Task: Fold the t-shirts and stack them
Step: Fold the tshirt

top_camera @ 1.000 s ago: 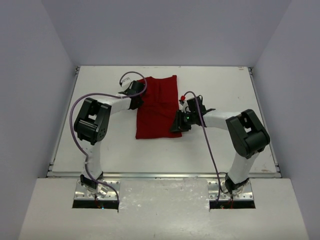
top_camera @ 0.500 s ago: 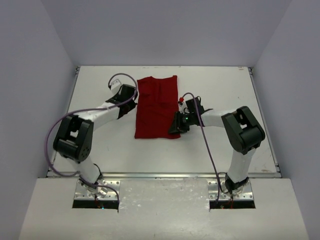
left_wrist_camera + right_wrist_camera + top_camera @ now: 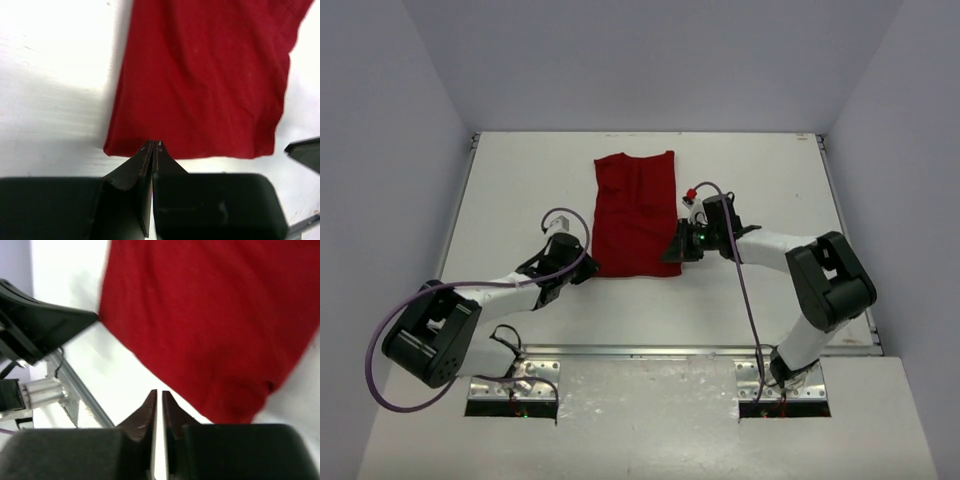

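T-shirt (image 3: 636, 215) on table (image 3: 770, 170), far centre

Bright, even overhead light with faint, soft shadows. In both wrist views the table (image 3: 50, 75) blows out to white glare; the shirt (image 3: 210, 315) looks smeared in the right wrist view

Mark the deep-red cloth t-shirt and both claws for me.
deep-red cloth t-shirt (image 3: 638, 215): top external view, middle of the cloth.
black left claw (image 3: 153, 143): left wrist view, between its fingertips.
black right claw (image 3: 159, 392): right wrist view, between its fingertips.
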